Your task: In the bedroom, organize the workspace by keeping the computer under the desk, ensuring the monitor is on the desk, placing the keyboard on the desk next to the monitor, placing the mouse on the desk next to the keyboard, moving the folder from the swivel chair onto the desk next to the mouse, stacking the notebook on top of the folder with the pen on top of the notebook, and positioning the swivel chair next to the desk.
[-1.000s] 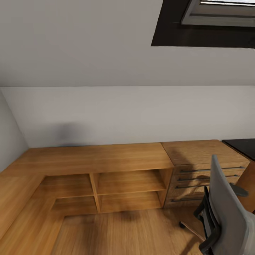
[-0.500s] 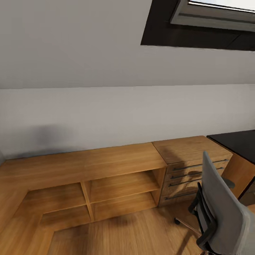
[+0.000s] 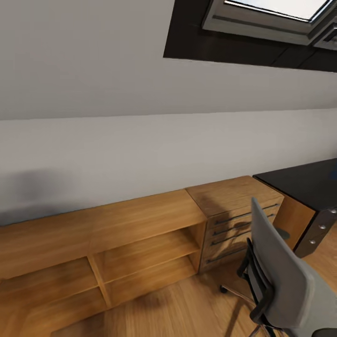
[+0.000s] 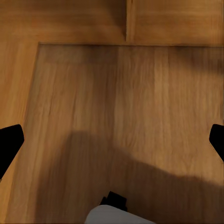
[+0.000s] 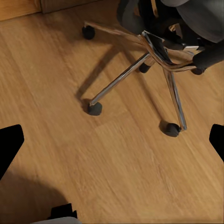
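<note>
The swivel chair (image 3: pixel 285 285) stands at the lower right of the head view with its grey backrest toward me, hiding part of the seat. Its chrome star base (image 5: pixel 156 58) and black castors show in the right wrist view, beyond my right gripper (image 5: pixel 112 140), which hangs open over the wood floor with nothing between its fingers. Right of the chair is the desk (image 3: pixel 304 185) with its glossy black top, and its dark drawer unit (image 3: pixel 318 231) has silver knobs. My left gripper (image 4: pixel 112 142) is open over bare floor.
A light wooden dresser (image 3: pixel 234 206) with bar handles stands between the desk and a long low open shelf unit (image 3: pixel 121 234) along the grey wall. A dark-framed skylight (image 3: pixel 262 23) sits in the sloped wall above. The shelf unit's foot (image 4: pixel 128 21) lies ahead of the left gripper.
The camera has turned right: shelf unit, dresser and chair have slid left in the picture, and more of the black desk and its drawer unit has come into view.
</note>
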Motion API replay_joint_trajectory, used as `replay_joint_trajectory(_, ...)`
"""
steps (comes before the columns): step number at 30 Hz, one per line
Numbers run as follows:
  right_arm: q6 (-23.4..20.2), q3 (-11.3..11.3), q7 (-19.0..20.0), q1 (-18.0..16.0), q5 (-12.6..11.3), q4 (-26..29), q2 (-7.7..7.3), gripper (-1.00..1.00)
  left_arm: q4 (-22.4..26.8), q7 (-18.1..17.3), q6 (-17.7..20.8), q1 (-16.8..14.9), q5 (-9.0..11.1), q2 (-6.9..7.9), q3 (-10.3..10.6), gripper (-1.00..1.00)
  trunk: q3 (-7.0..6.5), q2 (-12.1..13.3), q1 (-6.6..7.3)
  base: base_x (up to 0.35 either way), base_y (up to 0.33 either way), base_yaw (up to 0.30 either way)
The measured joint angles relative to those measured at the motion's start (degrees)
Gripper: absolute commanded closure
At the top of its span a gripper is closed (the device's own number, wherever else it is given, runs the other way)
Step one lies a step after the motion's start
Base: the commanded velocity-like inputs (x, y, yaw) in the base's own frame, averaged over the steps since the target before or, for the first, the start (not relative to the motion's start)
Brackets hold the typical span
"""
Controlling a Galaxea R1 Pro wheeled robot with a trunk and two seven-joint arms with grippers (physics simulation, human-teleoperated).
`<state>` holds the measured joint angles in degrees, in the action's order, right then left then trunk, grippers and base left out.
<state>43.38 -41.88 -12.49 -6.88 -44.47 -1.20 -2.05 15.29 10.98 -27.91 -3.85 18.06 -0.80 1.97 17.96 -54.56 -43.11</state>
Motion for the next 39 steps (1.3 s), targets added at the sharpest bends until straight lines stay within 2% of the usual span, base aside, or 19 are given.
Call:
replay_joint_trajectory(25,0.21,0.00,0.00,0.00,0.00,-0.01,0.00,-1.00,-0.01,-0.01,0.10,0.00,0.02,0.00,0.00,-1.00,0.00,0.00,-0.01,0.144,0.018,-0.265)
replay_joint_trajectory(39,0.34,0.00,0.00,0.00,0.00,-0.01,-0.02,-1.00,-0.01,-0.01,0.10,0.00,-0.02,-0.08,0.00,-1.00,0.00,0.00,-0.02,0.156,0.118,-0.266)
